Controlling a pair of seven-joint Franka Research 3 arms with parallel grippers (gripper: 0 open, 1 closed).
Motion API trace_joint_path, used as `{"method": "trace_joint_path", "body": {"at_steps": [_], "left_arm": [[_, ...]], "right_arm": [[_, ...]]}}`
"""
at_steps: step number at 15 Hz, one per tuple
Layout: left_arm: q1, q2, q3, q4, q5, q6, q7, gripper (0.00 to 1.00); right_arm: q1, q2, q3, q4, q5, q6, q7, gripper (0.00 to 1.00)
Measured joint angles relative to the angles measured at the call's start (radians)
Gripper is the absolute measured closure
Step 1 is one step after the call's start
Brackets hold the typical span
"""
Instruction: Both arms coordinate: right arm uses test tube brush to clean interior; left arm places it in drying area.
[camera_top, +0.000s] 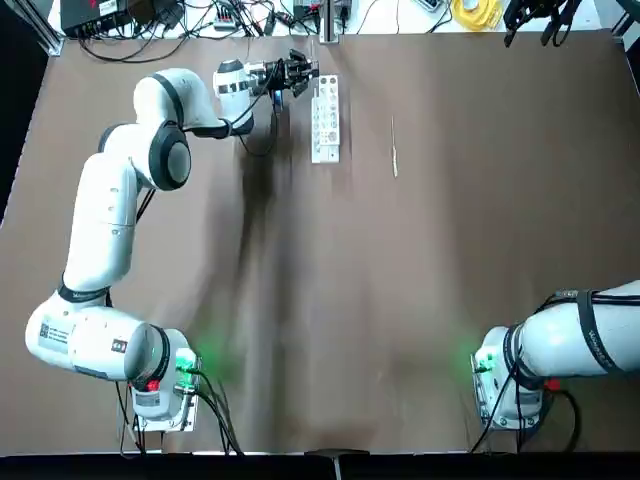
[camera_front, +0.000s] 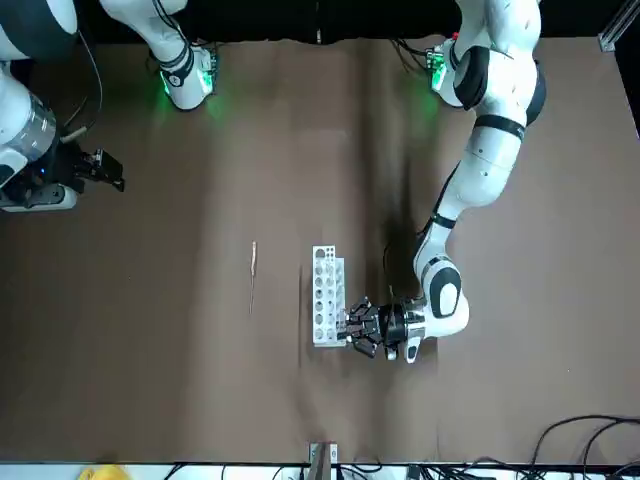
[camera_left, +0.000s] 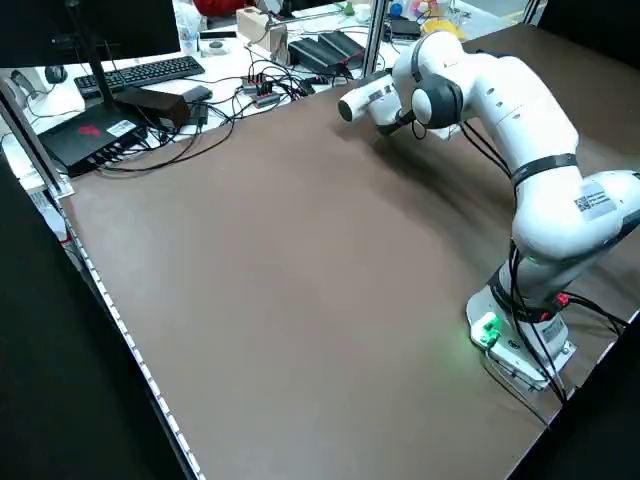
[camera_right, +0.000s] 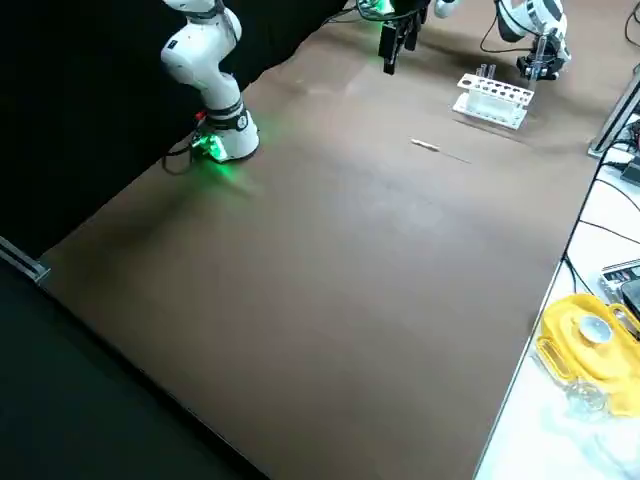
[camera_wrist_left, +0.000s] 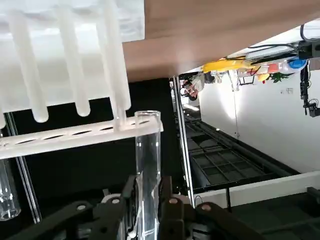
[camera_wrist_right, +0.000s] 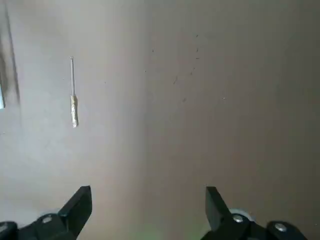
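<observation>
My left gripper (camera_top: 303, 73) reaches to the far side of the table, at the far end of the white holed rack (camera_top: 325, 120). In the left wrist view the left gripper (camera_wrist_left: 148, 192) is shut on a clear glass tube (camera_wrist_left: 148, 150), whose open rim lies close beside the rack's holed plate (camera_wrist_left: 65, 137). The test tube brush (camera_top: 394, 150) lies flat on the brown table, to the right of the rack and apart from it. My right gripper (camera_wrist_right: 147, 200) hovers open and holds nothing, high over the table, with the test tube brush (camera_wrist_right: 73, 105) below and ahead of it. The right gripper (camera_front: 105, 170) sits off to the robot's right.
Another clear tube (camera_wrist_left: 7, 190) stands in the rack. Cables, a keyboard (camera_left: 140, 72) and electronics crowd the bench beyond the far edge. A metal post (camera_top: 328, 20) rises just behind the rack. A yellow object (camera_right: 590, 335) lies past the far right corner.
</observation>
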Motion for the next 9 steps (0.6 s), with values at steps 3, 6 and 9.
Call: {"method": "trace_joint_path", "body": {"at_steps": [3, 6, 9], "left_arm": [[0.000, 0.000, 0.001, 0.000, 0.000, 0.000, 0.001, 0.77], [0.001, -0.001, 0.001, 0.000, 0.000, 0.000, 0.001, 0.77], [0.001, -0.001, 0.002, 0.000, 0.001, -0.011, 0.002, 0.77]], "right_arm": [[-0.001, 0.000, -0.002, 0.000, 0.000, 0.000, 0.000, 0.00], [-0.001, 0.000, -0.002, 0.000, 0.000, 0.000, 0.000, 0.00], [-0.001, 0.000, -0.002, 0.000, 0.000, 0.000, 0.000, 0.00]]}}
